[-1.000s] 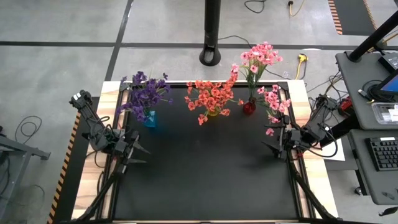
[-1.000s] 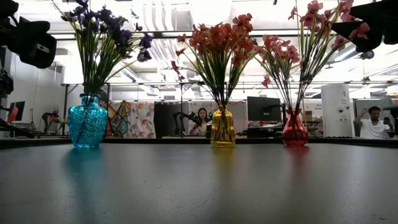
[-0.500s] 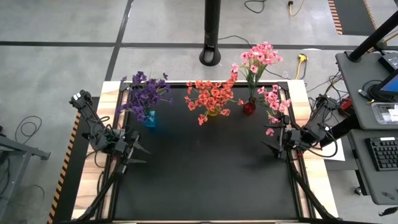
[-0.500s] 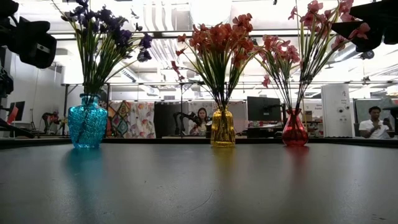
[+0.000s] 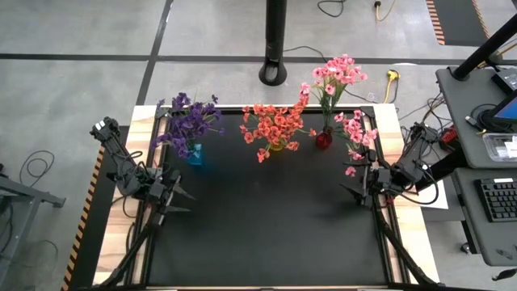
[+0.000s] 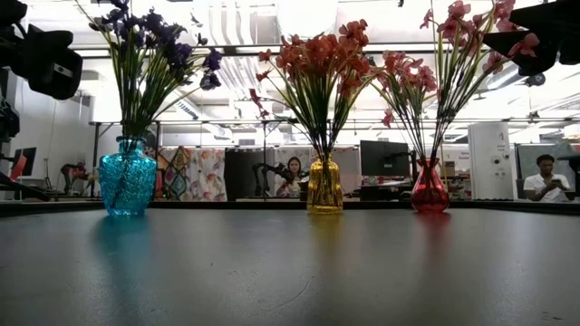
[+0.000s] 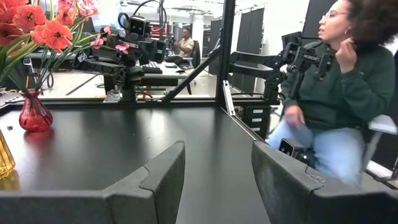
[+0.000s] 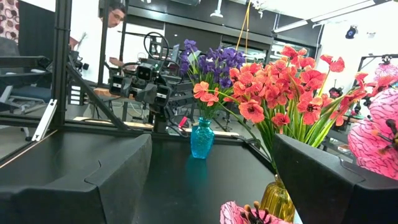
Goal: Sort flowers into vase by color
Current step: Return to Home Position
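1. **Vase row.** Three vases stand upright in a line along the far edge of the table point(image 5: 266, 242), well apart from one another.
   - The blue vase point(image 6: 126, 177) is toward the far left corner.
   - The yellow vase point(image 6: 324, 186) is at mid-edge.
   - The red vase point(image 6: 430, 188) is toward the far right corner.
   - Judged purpose: the row keeps the middle of the table free for the arms to travel.

2. **Flowers.** One colour goes to each vase.
   - The purple flowers point(image 5: 191, 123) stand in the blue vase.
   - The orange-red flowers point(image 5: 275, 125) stand in the yellow vase.
   - The pink flowers point(image 5: 339, 74) stand in the red vase.
   - The stems enter each narrow neck as a bundle and fan out above it, so the neck holds the sprays up.
   - No loose spray shows on the table surface, so the sorting looks complete.

3. **Left gripper.** The left gripper point(image 5: 187, 202) sits at the left edge of the table, pointing inward. In the left wrist view its jaws stand apart with nothing between them.

4. **Right gripper.** The right gripper point(image 5: 346, 192) sits at the right edge, pointing inward, near the outermost pink blossoms. In the right wrist view its jaws are likewise spread and empty.

5. **Assessment.** Both arms sit at opposite edges with released jaws, which fits a parked pose. The pink sprays leaning toward the right edge are the likeliest snag if the right arm moves.
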